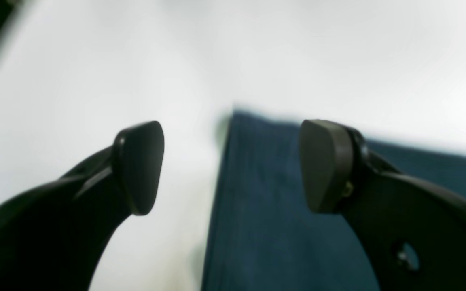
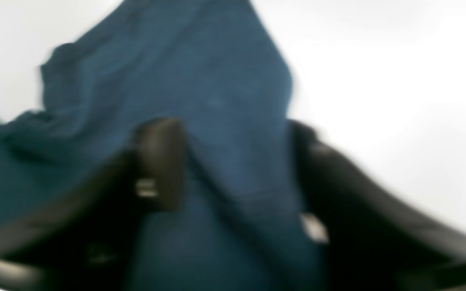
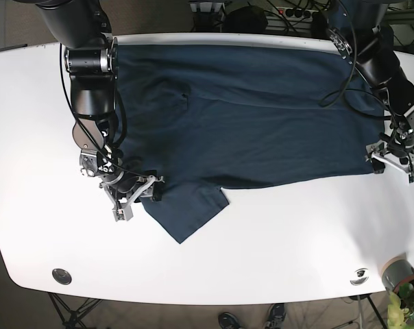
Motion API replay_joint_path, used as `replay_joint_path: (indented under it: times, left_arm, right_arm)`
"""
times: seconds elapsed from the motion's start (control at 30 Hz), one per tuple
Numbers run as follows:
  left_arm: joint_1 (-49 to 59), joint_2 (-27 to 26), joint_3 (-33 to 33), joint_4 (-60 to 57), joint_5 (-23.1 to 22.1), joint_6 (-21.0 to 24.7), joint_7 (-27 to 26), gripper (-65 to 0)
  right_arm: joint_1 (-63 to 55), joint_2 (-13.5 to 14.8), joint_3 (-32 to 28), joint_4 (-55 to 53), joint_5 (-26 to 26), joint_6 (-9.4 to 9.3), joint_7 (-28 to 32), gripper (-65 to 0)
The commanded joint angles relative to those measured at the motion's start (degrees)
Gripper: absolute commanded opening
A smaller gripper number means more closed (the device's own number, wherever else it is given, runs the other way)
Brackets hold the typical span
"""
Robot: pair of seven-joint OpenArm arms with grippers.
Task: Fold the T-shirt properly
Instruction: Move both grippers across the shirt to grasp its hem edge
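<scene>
The left gripper (image 1: 231, 165) is open over the white counter (image 1: 95, 81), a corner of the blue T-shirt (image 1: 265, 210) just beneath; the right gripper (image 2: 237, 169) (blurred view) is spread around a sleeve fold

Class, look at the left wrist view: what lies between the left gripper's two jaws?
Bare white table and the blue T-shirt corner edge; the left gripper holds nothing.

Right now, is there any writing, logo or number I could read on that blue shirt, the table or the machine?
None can be read. The T-shirt is plain dark blue, the table plain white. Both wrist views are blurred, and no marking shows on either arm.
</scene>
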Motion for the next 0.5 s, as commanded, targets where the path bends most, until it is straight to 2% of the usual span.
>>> replay_joint_path:
  times: [0.0,0.1,0.27,0.47]
  left_arm:
    - [-3.1,-2.7,0.0,-5.2,-0.7,0.2,-1.6,-15.8]
    - [-4.0,-3.5,0.0,-8.9,-0.7,-0.7,-2.0,-15.8]
    - [-4.0,-3.5,0.0,-9.4,-0.7,-3.8,-4.6,-15.8]
    - [-4.1,-3.3,1.7,-11.0,-0.7,-4.1,-4.6,-15.8]
  right_arm:
    - [0.6,0.3,0.3,0.1,-0.8,-0.13,-2.4,-52.0]
    - [0.8,0.5,0.1,0.1,-0.8,-0.13,-2.4,-61.5]
    - [0.8,0.3,0.0,0.2,-0.7,-0.13,-2.7,-61.7]
    - [0.8,0.5,0.3,0.2,-0.3,-0.13,-2.6,-61.7]
